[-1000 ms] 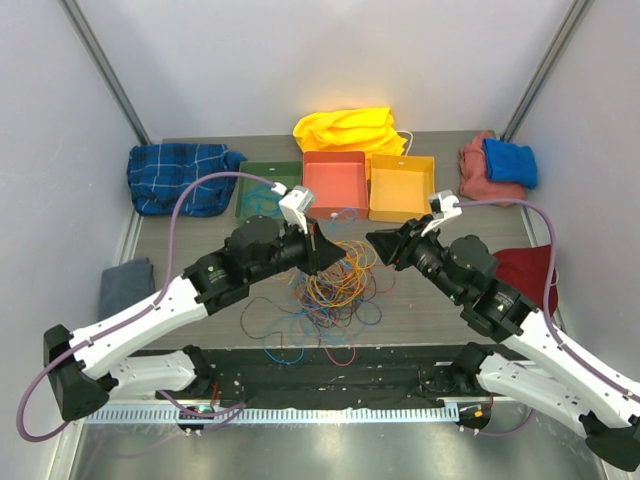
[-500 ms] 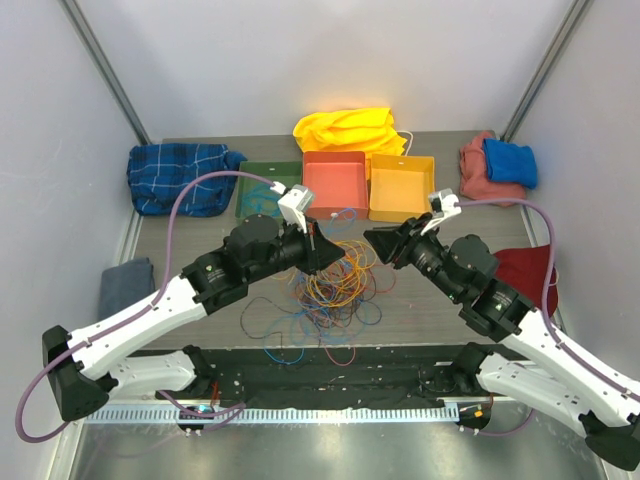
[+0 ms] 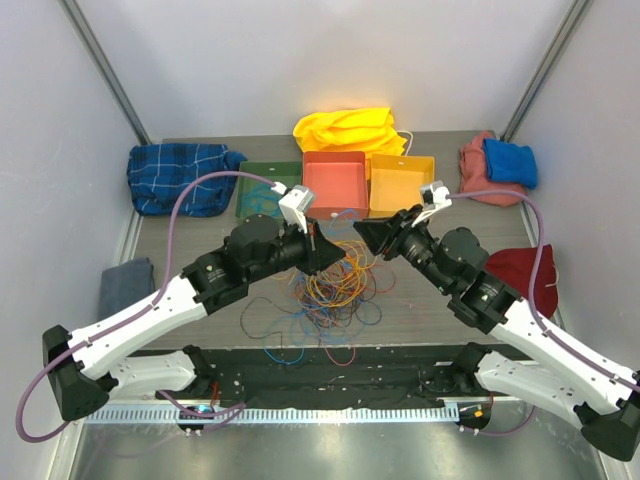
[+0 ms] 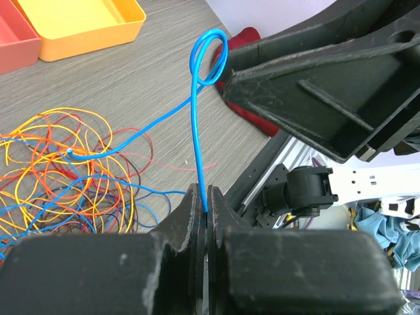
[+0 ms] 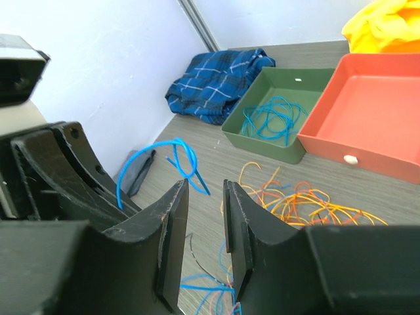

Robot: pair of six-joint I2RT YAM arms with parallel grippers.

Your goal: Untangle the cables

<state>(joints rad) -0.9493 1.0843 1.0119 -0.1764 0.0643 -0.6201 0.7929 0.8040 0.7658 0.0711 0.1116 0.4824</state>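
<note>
Left jaws pinch blue cable [image 4: 195, 131] beside right gripper [image 3: 362, 232].

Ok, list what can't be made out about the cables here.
- Left wrist: the blue cable has its end hidden between the shut left fingers.
- Top external: which strands cross in the tangle, too thin.
- Right wrist: the tangle's near part, behind the right fingers and cut by the bottom edge.
</note>
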